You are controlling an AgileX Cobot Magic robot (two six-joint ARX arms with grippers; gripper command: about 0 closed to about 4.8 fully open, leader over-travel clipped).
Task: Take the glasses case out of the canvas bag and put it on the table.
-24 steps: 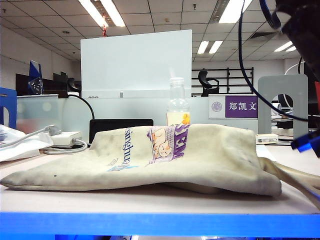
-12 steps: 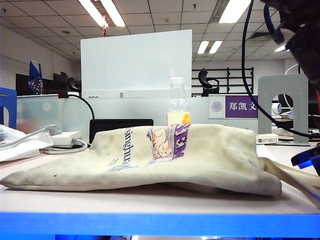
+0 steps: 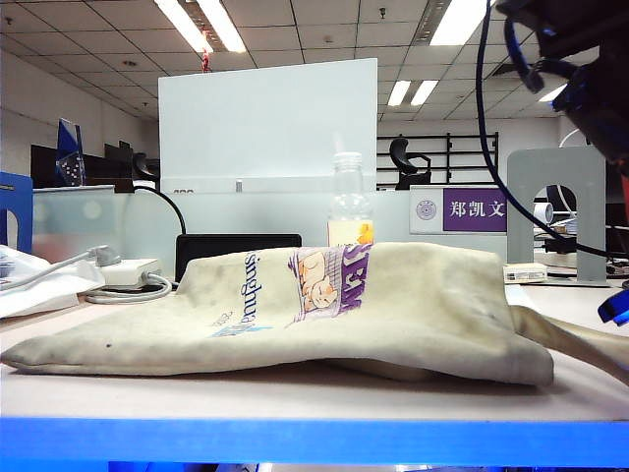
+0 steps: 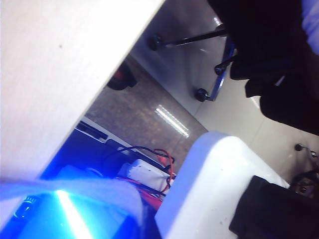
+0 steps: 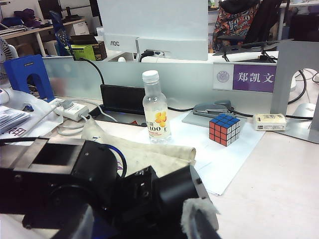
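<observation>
The canvas bag point(image 3: 324, 310) lies flat on the table point(image 3: 295, 393), print side up, with its straps trailing off to the right. The glasses case is hidden. My left arm hangs in black at the top right of the exterior view, and a blue part of its gripper point(image 3: 615, 305) shows at the right edge by the straps. In the left wrist view the left gripper point(image 4: 99, 214) is a blue blur beside the table edge point(image 4: 50, 74), and a strap of the bag shows across it. My right gripper point(image 5: 142, 221) stands open, its padded fingertips point(image 5: 199, 219) wide apart with the left arm behind them.
A drink bottle point(image 5: 155, 107) stands behind the bag. A Rubik's cube point(image 5: 224, 128) sits on a white sheet, with a stapler and a small white box near it. A power strip point(image 5: 75, 110) lies at the back left. A metal bookend point(image 3: 555, 211) stands at the back right.
The left arm at the top right of the exterior view has shifted, and its blue gripper part has dropped lower and slid toward the right edge. The bag has not moved.
</observation>
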